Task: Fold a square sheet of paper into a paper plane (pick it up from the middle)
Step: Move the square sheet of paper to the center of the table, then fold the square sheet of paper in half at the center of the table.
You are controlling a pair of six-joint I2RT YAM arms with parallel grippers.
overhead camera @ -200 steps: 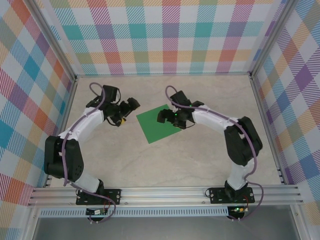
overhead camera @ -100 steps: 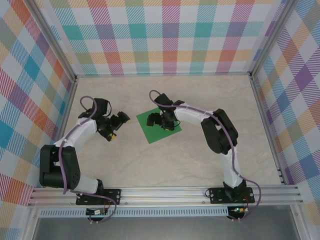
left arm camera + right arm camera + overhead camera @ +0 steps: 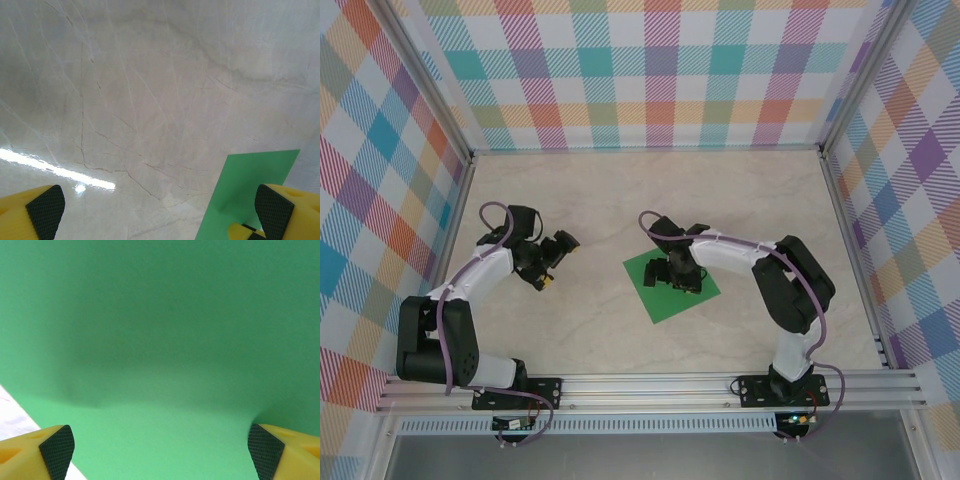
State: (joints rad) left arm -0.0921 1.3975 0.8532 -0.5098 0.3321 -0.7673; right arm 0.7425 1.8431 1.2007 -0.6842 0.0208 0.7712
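From the top camera, the square sheet of paper (image 3: 663,304) lies flat on the pale marbled table (image 3: 620,200), turned like a diamond, a little right of the middle. The right gripper (image 3: 678,276) sits over the sheet's far half, its arm bent round from the right. The left gripper (image 3: 558,258) is over bare table, well apart from the sheet on its left.

In the left wrist view the left gripper (image 3: 160,210) is released. Its yellow fingers with black pads (image 3: 45,207) are spread to both lower corners with mostly table between them. Part of the green sheet (image 3: 245,185) reaches in at lower right, by the right-hand finger.

In the right wrist view the right gripper (image 3: 160,452) is likewise released, jaws wide, low over the smooth, unfolded sheet (image 3: 160,340); a sliver of table (image 3: 10,415) shows at lower left
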